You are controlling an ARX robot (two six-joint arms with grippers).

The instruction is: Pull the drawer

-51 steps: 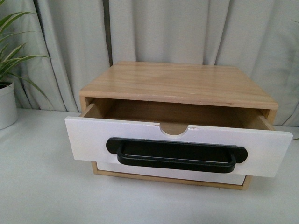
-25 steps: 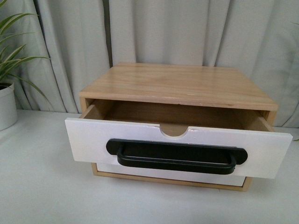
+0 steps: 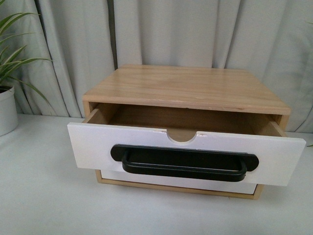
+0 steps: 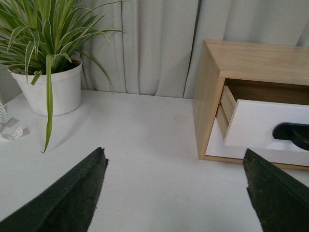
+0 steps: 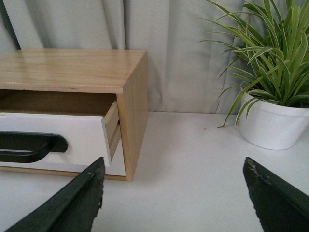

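The drawer [image 3: 93, 144], white-fronted with a wide black bar handle [image 3: 184, 163] and a semicircular notch [image 3: 182, 135], stands pulled partly out of a small wooden cabinet [image 3: 188, 88]. Its empty wooden inside shows behind the front. Neither arm appears in the front view. My left gripper [image 4: 174, 193] is open over bare table, left of the cabinet [image 4: 208, 96], with the drawer [image 4: 260, 123] off to one side. My right gripper [image 5: 174, 193] is open too, right of the cabinet [image 5: 133, 106], the drawer [image 5: 72, 140] and handle [image 5: 29, 146] beside it. Nothing lies between either pair of fingers.
A plain white lower drawer front [image 3: 171, 181] sits under the pulled one. A potted plant in a white pot [image 4: 50, 89] stands left of the cabinet, another [image 5: 273, 123] to its right. Grey curtains [image 3: 195, 34] hang behind. The table [image 3: 49, 205] is white.
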